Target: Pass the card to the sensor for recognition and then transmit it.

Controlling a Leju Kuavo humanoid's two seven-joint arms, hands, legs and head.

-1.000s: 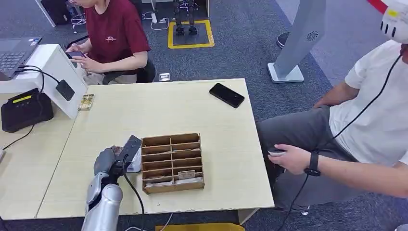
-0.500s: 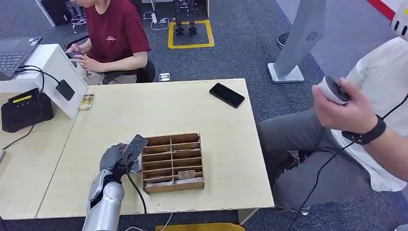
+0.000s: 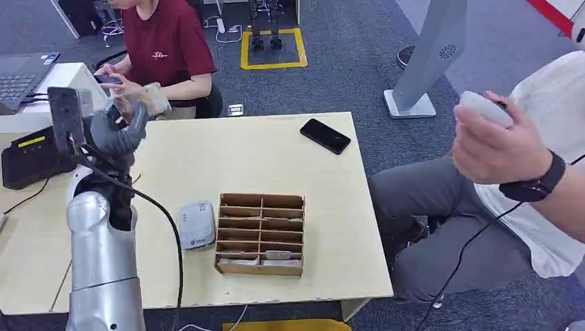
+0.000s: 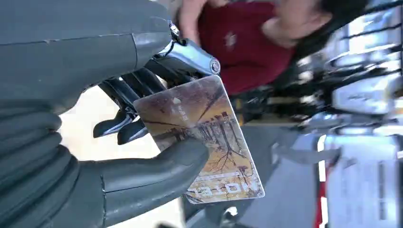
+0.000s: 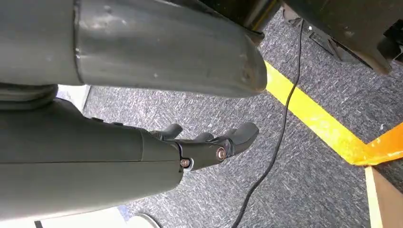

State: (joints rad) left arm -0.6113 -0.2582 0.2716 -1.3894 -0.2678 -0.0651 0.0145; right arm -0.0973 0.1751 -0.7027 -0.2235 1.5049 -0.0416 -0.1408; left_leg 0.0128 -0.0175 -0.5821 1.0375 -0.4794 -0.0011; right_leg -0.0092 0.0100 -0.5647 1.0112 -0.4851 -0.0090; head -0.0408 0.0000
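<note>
My left hand [image 3: 119, 129] is raised above the table's far left side and pinches a card [image 3: 154, 99] between thumb and fingers. Close up in the left wrist view, the card [image 4: 204, 137] shows a brown tree picture, with the thumb [image 4: 157, 166] across its lower face and the left hand [image 4: 119, 99] behind it. The white-grey sensor [image 3: 196, 224] lies flat on the table [image 3: 234, 158], just left of the box and well below the card. My right hand [image 5: 209, 142] hangs over grey carpet with its fingers loosely apart, holding nothing.
A brown compartment box [image 3: 260, 234] with several cards stands beside the sensor. A black phone [image 3: 325, 136] lies at the far right of the table. A person in red [image 3: 165, 48] sits behind it. A black device [image 3: 34, 158] sits left. A person's hand [image 3: 497, 145] holds a controller at right.
My left arm has lifted from beside the box up to the far left with the card, uncovering the sensor. The box has shifted slightly right. The person at right raised a controller.
</note>
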